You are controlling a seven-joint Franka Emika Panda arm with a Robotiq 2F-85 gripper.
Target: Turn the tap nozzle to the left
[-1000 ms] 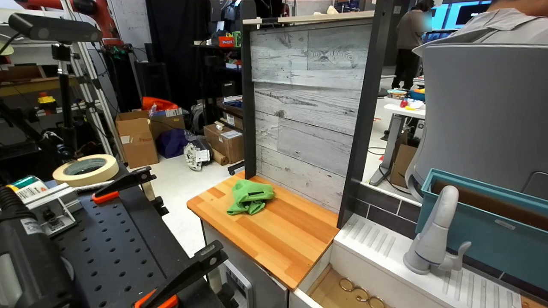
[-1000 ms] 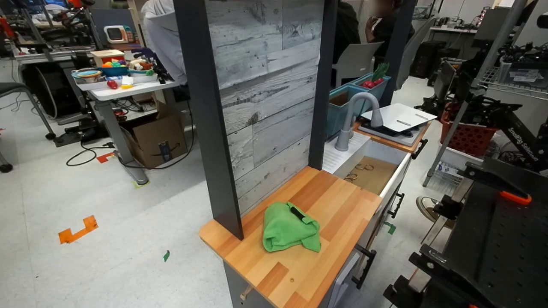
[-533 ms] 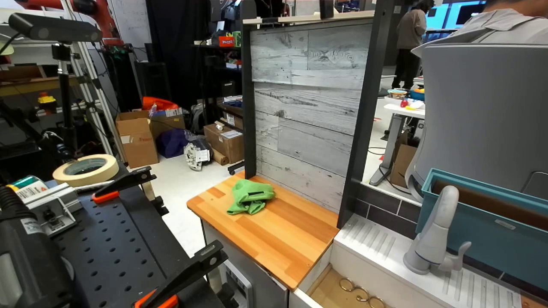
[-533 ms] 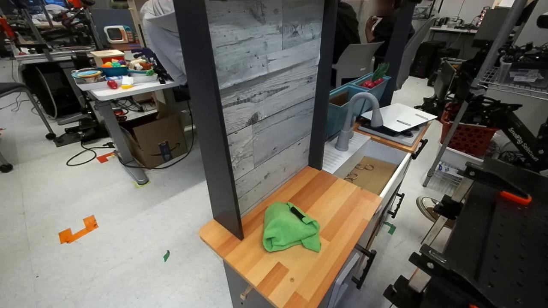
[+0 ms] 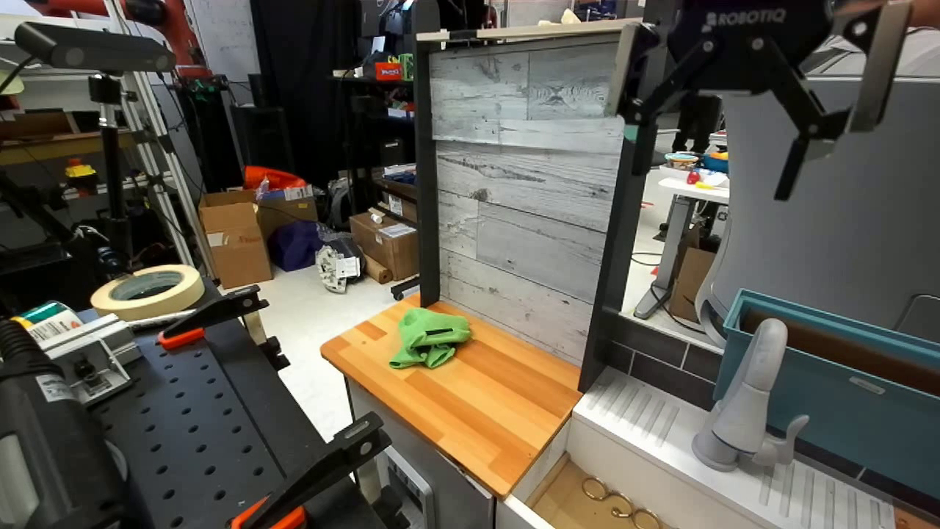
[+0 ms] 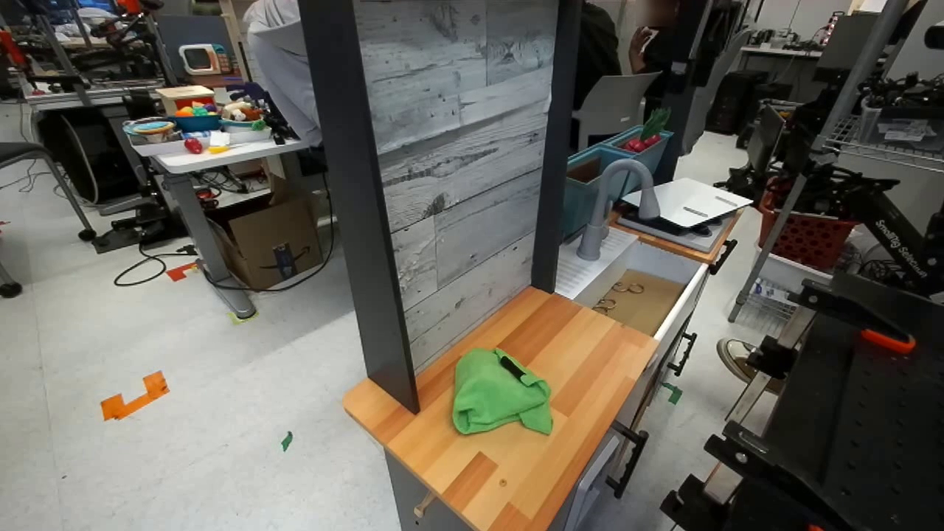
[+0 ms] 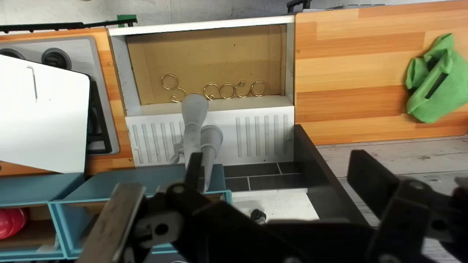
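Exterior view, tap nozzle (image 5: 745, 397) below pincer (image 5: 717, 163), apart

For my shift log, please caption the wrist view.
Open tool in front; beyond it, a grey tap beside a white basin, green cloth on the wooden counter.

Below my gripper (image 5: 714, 176), tap nozzle (image 5: 743, 404) stands on ledge (image 5: 646, 404); right of gripper in wrist view, cloth (image 7: 449, 86) on counter (image 7: 358, 73).

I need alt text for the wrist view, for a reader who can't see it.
An open black gripper juts from the bottom edge, partly hiding a light-grey, curved plastic tap nozzle whose end points toward a white, brown-bottomed sink basin. At picture right, a crumpled green cloth lies on an orange wooden counter.
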